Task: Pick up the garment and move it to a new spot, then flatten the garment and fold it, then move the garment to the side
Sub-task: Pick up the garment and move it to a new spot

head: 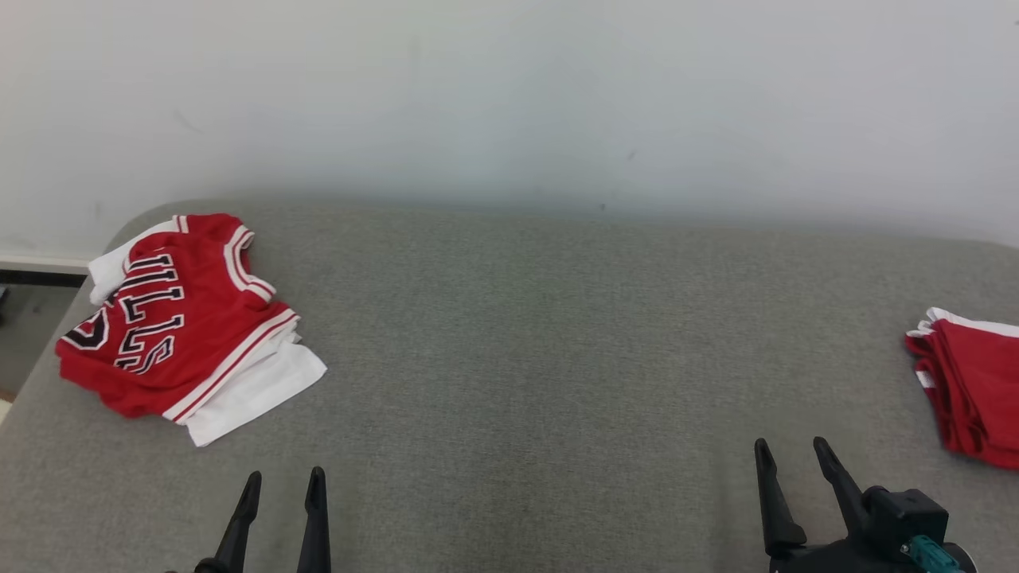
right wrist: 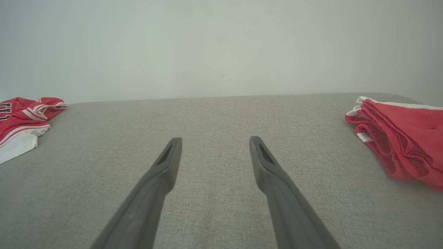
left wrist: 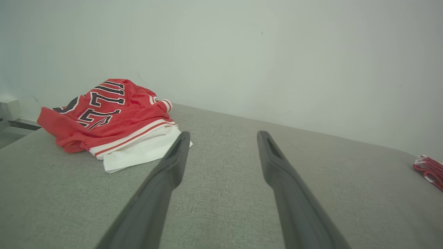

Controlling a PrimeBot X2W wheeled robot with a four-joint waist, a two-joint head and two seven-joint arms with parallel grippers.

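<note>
A rumpled red jersey garment (head: 171,318) with black letters and white trim lies at the far left of the grey cushioned surface (head: 525,342), partly over white cloth (head: 263,390). My left gripper (head: 285,475) is open and empty near the front edge, a little to the right of and short of that jersey (left wrist: 107,114). In the left wrist view the same gripper (left wrist: 224,133) has bare grey fabric between its fingers. My right gripper (head: 790,442) is open and empty at the front right, and in its own view this gripper (right wrist: 215,138) points across the bare surface.
A folded red garment (head: 971,390) with white trim sits at the right edge, also seen as a red fold (right wrist: 405,138) in the right wrist view. A pale wall (head: 509,95) runs behind the surface. Floor (head: 24,334) shows past the left edge.
</note>
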